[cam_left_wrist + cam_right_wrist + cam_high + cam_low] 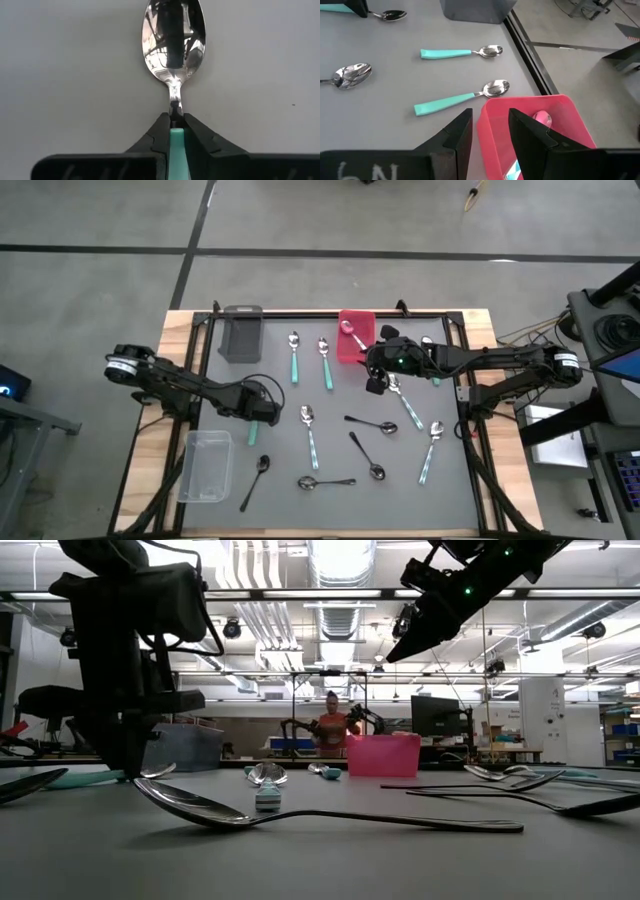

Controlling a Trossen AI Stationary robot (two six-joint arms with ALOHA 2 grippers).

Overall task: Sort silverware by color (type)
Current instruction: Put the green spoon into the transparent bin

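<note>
My left gripper is down at the grey mat, shut on a teal-handled spoon with a shiny bowl; the low view shows it too. My right gripper hovers open and empty, high over the near corner of the red bin. A teal-handled spoon lies inside that bin. Several more teal-handled spoons and several dark spoons lie flat on the mat. My left gripper pinches the spoon between its two fingers at the top of the teal handle, where it meets the metal neck. The fingers come from above, pointing down. The bowl sticks out ahead of them, close over the mat; whether it rests there I cannot tell.
A grey bin stands at the mat's far left and a clear bin at its near left. Wooden table edges frame the mat. In the low view, a person shows in the room far behind the table.
</note>
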